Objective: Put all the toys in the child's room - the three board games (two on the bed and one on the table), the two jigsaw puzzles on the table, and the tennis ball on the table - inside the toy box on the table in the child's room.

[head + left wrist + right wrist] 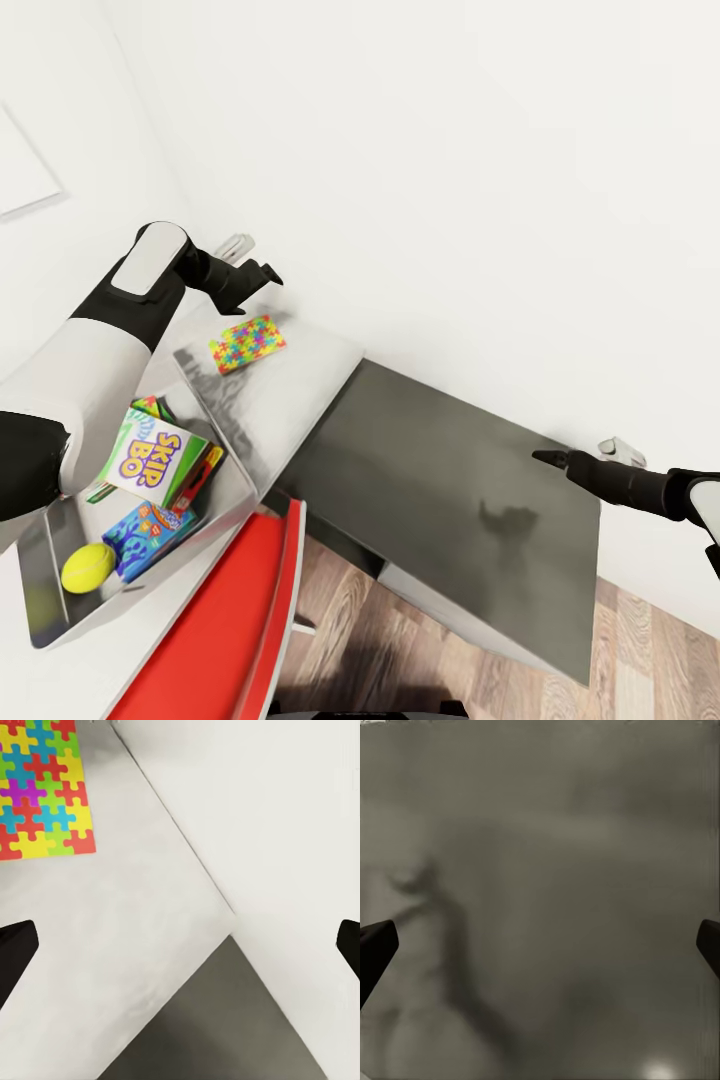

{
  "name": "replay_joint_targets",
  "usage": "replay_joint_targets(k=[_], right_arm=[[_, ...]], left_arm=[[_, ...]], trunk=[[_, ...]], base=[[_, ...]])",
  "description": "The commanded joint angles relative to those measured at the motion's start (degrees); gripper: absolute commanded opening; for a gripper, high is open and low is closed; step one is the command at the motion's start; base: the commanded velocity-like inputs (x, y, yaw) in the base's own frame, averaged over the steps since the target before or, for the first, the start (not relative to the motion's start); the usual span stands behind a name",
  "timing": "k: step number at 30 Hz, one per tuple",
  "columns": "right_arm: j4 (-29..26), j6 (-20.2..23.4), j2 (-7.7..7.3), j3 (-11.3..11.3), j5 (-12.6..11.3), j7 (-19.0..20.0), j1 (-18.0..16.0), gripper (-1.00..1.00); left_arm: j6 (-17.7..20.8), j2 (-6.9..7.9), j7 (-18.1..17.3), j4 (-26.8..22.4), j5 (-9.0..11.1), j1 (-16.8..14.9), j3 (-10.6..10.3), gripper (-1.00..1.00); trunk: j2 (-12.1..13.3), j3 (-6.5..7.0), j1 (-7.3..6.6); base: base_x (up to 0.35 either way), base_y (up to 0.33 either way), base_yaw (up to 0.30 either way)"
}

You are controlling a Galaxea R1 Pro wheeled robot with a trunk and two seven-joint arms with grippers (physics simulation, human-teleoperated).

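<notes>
Nearest, a red chair [235, 620] against the front edge of the table [300, 390]. On the table, the toy box [45, 590] holding the tennis ball [88, 567], a blue board game [150, 530] just beside the ball, the Skip-Bo box [155, 460] overlapping other boxes behind it. Beyond the toy box, one jigsaw puzzle [247, 342] [41, 791] flat on the light top, apart from the tray. Just past the puzzle, left gripper [268, 272] released, fingers wide, clasping nothing. Over the table's dark cabinet section [460, 500], right gripper [548, 458] likewise spread and empty, shadow cast below
</notes>
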Motion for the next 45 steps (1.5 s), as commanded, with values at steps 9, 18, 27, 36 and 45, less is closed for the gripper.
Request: replay_joint_targets(k=[9,18,27,36,45], right_arm=[[-0.2,0.2,-0.01,0.0,-0.6,0.2,0.0,1.00],[-0.2,0.4,-0.05,0.0,-0.8,13.2,0.1,1.00],[-0.2,0.4,-0.16,0.0,-0.7,25.0,1.2,1.00],[-0.2,0.4,-0.18,0.0,-0.9,27.8,1.5,1.00],[-0.2,0.4,-0.32,0.0,-0.4,41.4,3.2,1.00]], left_arm=[[-0.1,0.05,0.5,0.0,0.6,-0.1,-0.2,1.00],[-0.1,0.05,0.5,0.0,0.6,-0.1,-0.2,1.00],[-0.1,0.04,0.5,0.0,0.6,-0.1,-0.2,1.00],[-0.1,-0.03,0.5,0.0,0.6,-0.1,-0.2,1.00],[-0.2,-0.04,0.4,0.0,0.6,-0.1,-0.2,1.00]], trunk=[[-0.1,-0.09,0.04],[-0.1,-0.09,0.04],[-0.1,-0.09,0.04],[-0.1,-0.09,0.04],[-0.1,-0.09,0.04]], base=[[0.112,0.000,0.000],[0.015,0.000,0.000],[0.002,0.000,0.000],[0.094,0.000,0.000],[0.098,-0.003,0.000]])
